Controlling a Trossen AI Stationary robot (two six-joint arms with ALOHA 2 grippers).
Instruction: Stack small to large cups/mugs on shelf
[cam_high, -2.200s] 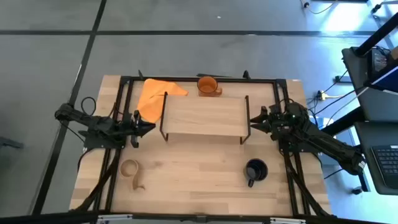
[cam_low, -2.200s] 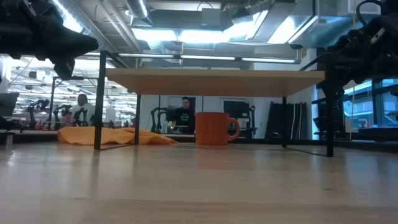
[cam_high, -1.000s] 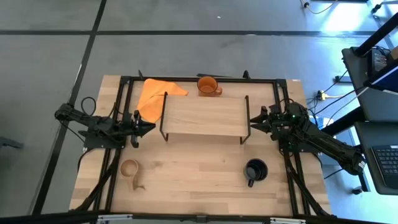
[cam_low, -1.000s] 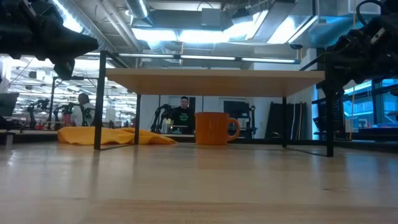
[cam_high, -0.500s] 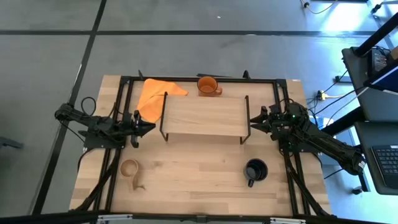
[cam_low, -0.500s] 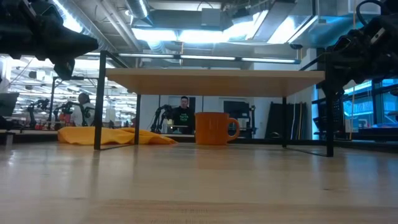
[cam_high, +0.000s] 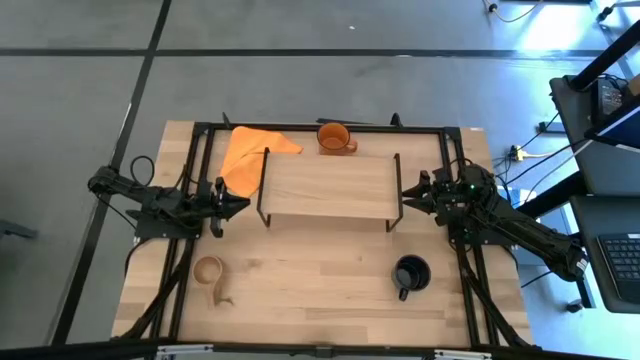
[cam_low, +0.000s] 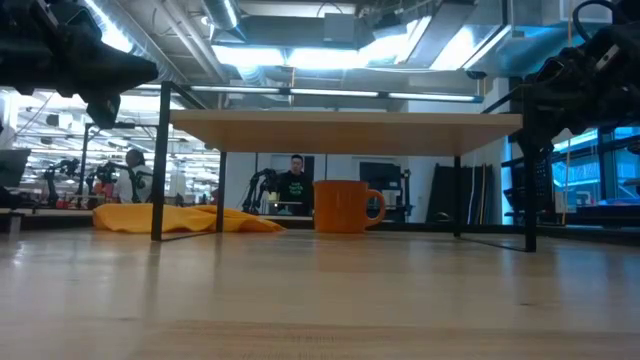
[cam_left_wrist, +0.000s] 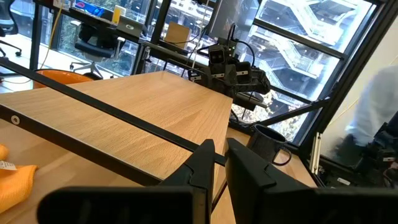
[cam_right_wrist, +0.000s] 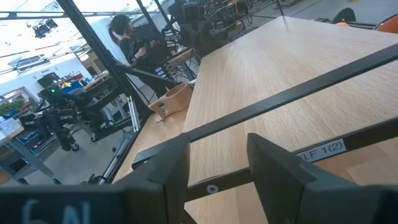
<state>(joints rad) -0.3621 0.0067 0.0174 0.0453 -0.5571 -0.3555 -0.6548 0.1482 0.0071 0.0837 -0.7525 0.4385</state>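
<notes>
My left end effector (cam_high: 243, 205) hovers nearly closed, empty, beside the shelf (cam_high: 327, 187). My right end effector (cam_high: 408, 196) gapes, empty, opposite.

Light, pale wood with a fine grain on the shelf (cam_high: 325, 186) top; thin black wire for its legs. Same pale wood tone on the tabletop (cam_high: 310, 280), framed by black rails. Bright orange on the mug (cam_high: 334, 137) at the far edge. Orange-yellow, plain, without pattern, on the cloth (cam_high: 248, 152) at the far left. Tan wood colour on the small cup (cam_high: 209, 272), near left. Dark navy, almost black, on the mug (cam_high: 410, 273), near right. Black on both arms. Grey on the floor (cam_high: 300, 60).
</notes>
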